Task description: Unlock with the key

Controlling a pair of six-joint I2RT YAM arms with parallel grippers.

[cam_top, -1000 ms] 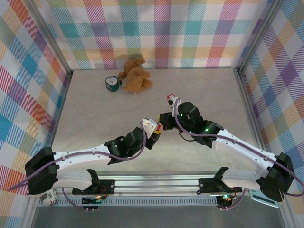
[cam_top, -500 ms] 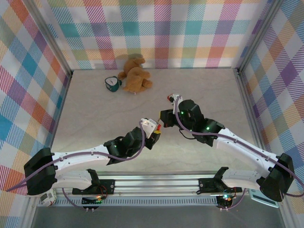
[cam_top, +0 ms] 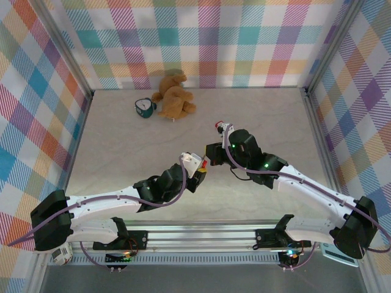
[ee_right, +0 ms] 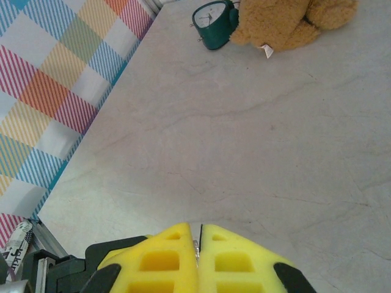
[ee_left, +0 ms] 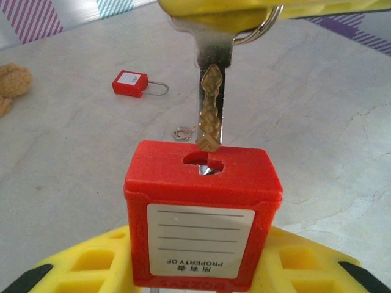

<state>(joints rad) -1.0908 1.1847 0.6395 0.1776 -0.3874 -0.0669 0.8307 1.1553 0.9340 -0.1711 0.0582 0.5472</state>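
Observation:
A red padlock [ee_left: 201, 213] with a white label sits upside down in my left gripper [ee_left: 201, 268], whose yellow fingers [ee_left: 79, 265] are shut on its sides, keyhole [ee_left: 204, 163] facing away. The key [ee_left: 211, 110], thin pale metal on a ring, hangs from my right gripper [ee_left: 244, 7], which is shut on its head. Its tip stands at the mouth of the keyhole. In the top view the left gripper [cam_top: 200, 174] and the right gripper [cam_top: 209, 160] meet mid-table. In the right wrist view a sliver of metal shows between the pressed-together fingers of the right gripper [ee_right: 198, 235].
A second red padlock [ee_left: 130, 83] with a wire shackle lies on the table beyond, and a small wire ring [ee_left: 181, 132] lies nearer. A brown teddy bear [cam_top: 174, 96] and a small green clock [cam_top: 144, 108] stand at the back. Checked walls close in the table.
My right gripper drew back a little from the padlock with the key, then came close again. The left arm has held the padlock nearly still.

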